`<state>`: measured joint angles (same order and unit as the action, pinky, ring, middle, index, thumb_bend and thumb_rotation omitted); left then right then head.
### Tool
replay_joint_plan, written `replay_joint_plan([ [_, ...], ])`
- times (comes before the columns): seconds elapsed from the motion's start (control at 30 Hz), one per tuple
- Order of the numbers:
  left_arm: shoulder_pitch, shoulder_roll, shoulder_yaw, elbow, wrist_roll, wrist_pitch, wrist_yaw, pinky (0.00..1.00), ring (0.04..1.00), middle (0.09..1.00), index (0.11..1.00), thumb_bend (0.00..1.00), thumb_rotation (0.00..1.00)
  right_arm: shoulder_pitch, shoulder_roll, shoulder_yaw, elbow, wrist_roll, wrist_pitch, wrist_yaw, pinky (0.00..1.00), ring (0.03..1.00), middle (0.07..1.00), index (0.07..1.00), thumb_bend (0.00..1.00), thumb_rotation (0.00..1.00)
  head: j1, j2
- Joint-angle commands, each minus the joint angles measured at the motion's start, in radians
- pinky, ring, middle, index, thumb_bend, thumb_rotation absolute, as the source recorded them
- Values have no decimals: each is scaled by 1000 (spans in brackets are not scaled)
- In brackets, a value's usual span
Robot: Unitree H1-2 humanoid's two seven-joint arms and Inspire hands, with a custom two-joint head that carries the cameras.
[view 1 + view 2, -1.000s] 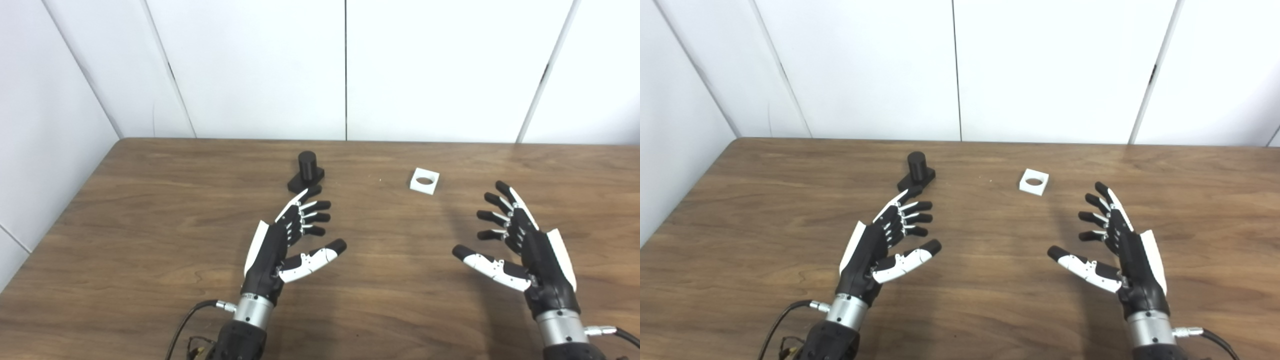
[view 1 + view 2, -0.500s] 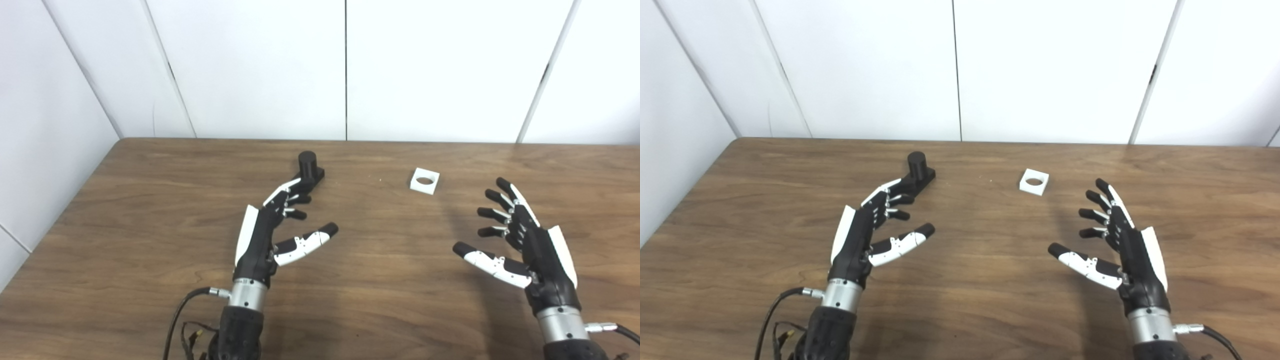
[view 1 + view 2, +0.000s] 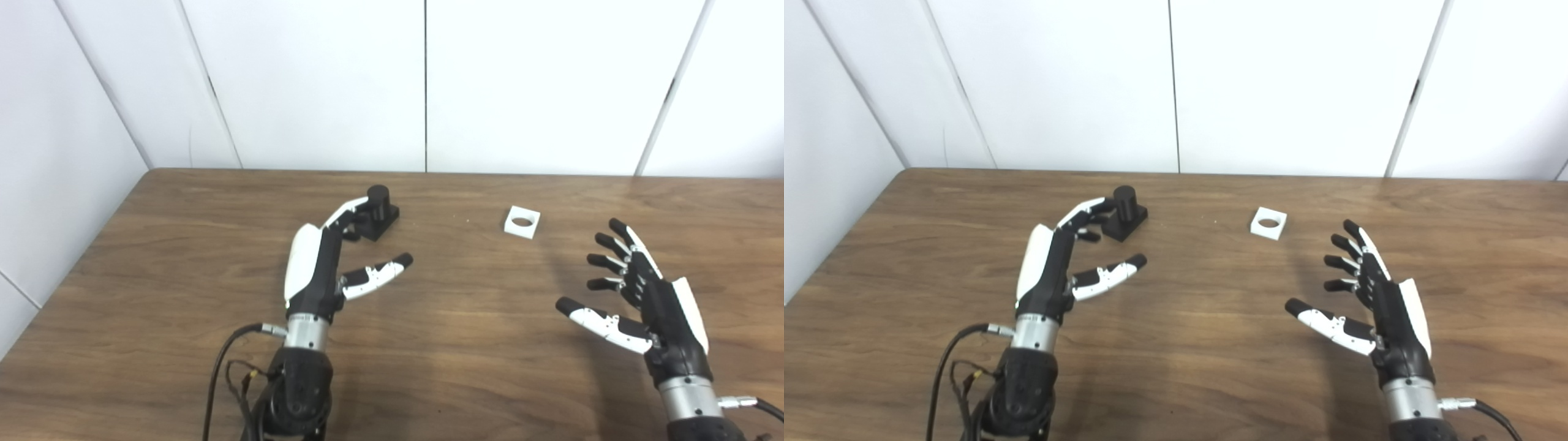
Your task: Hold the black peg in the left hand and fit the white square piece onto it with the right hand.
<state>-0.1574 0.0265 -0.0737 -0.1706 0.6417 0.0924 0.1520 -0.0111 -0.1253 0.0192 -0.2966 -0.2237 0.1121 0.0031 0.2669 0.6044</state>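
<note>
Step in hand: grasping the peg (image 3: 380, 208). Left hand (image 3: 318, 269) should curl round the post above the base, thumb opposing, without toppling it.
Peg: upright on table (image 3: 184, 257), at 1 o'clock of the left hand, fingertips just beside it; contact uncertain.
Left hand: spread, empty.
Right hand (image 3: 643, 300): spread, empty; white piece (image 3: 522, 222) at 11 o'clock, well apart.

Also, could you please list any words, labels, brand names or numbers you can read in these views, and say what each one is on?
None: no readable text shows on the black peg, the white square piece, the left hand, the right hand, the table or the wall panels.
</note>
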Motion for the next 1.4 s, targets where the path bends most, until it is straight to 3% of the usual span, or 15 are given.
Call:
replay_joint_plan([
  [0.0,-48,27,-2,-5,51,-2,27,625,748,795,741,676,253,-25,-3,-5,-21,-2,-21,-3,632,799,880,944,675,233,1,1],
  [0.27,-112,95,-23,46,173,15,40,602,741,795,744,695,309,-24,-5,-8,-23,4,-22,-1,638,809,882,944,663,212,-2,0],
  [0.4,-146,109,-24,66,214,50,44,636,785,822,745,717,353,-25,-2,-9,-23,11,-25,-1,641,803,880,943,666,203,-5,-3],
  [0.57,-192,130,-39,93,280,80,52,757,840,845,722,738,369,-22,-1,-8,-21,7,-34,-5,631,794,877,941,670,208,-8,-4],
  [0.93,-279,131,-68,210,359,156,101,958,982,937,724,783,488,-22,4,-7,-26,-4,-31,-10,616,798,874,939,668,207,-19,-8],
  [1.2,-346,135,-111,344,428,252,138,1000,1000,978,721,836,579,-22,10,-10,-27,-7,-26,-16,625,794,876,938,655,183,-26,-13],
  [1.37,-381,142,-130,430,425,270,183,1000,1000,990,702,852,581,-22,12,-12,-27,-2,-23,-16,638,799,879,939,655,179,-29,-14],
])
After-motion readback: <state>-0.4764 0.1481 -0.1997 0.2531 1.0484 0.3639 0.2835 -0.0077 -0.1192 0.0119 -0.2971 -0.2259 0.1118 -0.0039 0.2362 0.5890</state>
